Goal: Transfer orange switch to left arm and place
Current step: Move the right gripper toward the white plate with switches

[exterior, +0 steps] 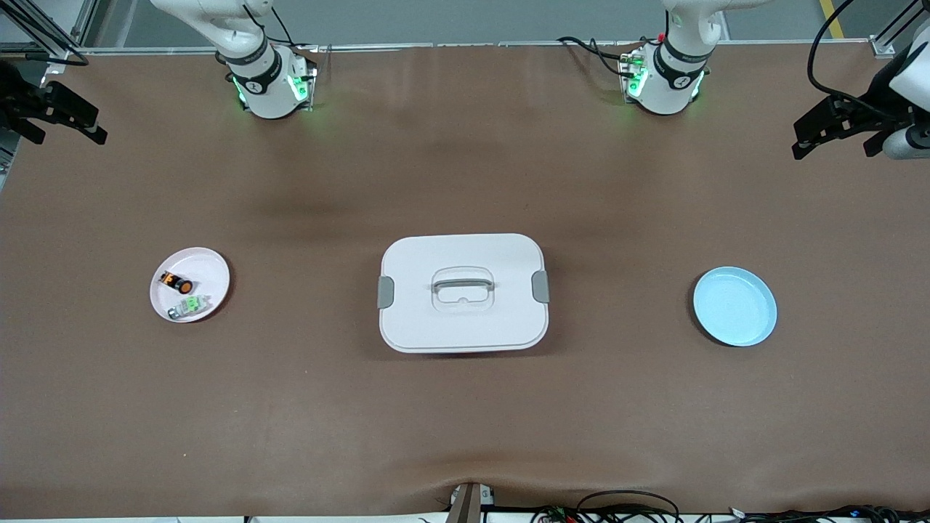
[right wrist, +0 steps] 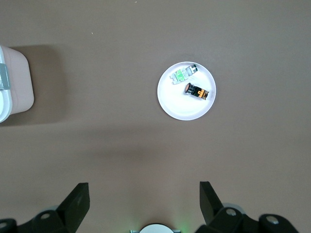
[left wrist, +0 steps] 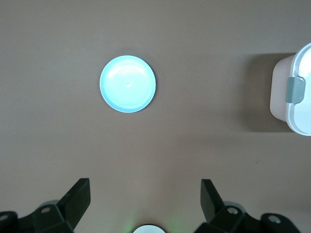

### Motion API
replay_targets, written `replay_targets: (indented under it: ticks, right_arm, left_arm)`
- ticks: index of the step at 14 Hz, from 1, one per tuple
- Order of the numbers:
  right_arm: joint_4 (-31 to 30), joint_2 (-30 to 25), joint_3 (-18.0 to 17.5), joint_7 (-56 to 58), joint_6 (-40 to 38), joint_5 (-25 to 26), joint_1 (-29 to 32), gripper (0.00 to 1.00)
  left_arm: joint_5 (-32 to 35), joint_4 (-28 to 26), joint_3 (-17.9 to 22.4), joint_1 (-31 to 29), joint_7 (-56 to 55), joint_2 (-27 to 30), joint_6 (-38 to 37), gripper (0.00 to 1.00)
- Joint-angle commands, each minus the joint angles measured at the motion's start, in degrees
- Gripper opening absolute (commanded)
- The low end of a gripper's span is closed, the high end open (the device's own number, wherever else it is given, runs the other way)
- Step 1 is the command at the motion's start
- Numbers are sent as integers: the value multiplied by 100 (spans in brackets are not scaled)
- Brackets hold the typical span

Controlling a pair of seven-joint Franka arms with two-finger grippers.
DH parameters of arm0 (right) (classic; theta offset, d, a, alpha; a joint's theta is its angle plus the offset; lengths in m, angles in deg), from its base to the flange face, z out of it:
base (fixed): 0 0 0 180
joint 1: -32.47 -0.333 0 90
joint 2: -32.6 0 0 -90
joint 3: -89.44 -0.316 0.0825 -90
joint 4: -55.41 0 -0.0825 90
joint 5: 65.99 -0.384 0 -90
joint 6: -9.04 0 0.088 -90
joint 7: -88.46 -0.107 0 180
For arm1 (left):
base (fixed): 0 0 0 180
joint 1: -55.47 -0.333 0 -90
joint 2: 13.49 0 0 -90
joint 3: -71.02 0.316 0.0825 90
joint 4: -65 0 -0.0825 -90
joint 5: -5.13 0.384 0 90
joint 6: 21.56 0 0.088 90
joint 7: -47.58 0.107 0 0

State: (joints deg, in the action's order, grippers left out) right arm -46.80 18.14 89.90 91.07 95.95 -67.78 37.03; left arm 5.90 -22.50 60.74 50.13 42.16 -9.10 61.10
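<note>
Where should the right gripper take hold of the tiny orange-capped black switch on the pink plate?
Across the black cylindrical body of the orange switch, coming straight down from above. It lies on its side on the pink plate, with the silver-and-green switch close beside it.

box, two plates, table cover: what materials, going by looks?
Box: likely moulded plastic, matte white, with grey clasps and a grey handle. Pink plate and blue plate: probably plastic or melamine; the blue one shows a soft sheen in the left wrist view. Table cover: matte brown sheet, perhaps leatherette or rubber; it ripples near the front edge.
</note>
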Motion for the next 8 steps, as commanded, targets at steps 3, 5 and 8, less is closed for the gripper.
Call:
replay_targets:
  ticks: [3, 5, 8]
  right_arm:
    - [149, 57, -2, 20, -95, 47, 19, 100]
    - [149, 57, -2, 20, -87, 47, 19, 100]
    - [166, 57, 6, 20, -95, 47, 27, 100]
  left_arm:
    - [90, 145, -9, -20, 121, -17, -57, 100]
    - [47, 146, -9, -46, 95, -43, -57, 100]
    - [82, 146, 167, -55, 156, -131, -57, 100]
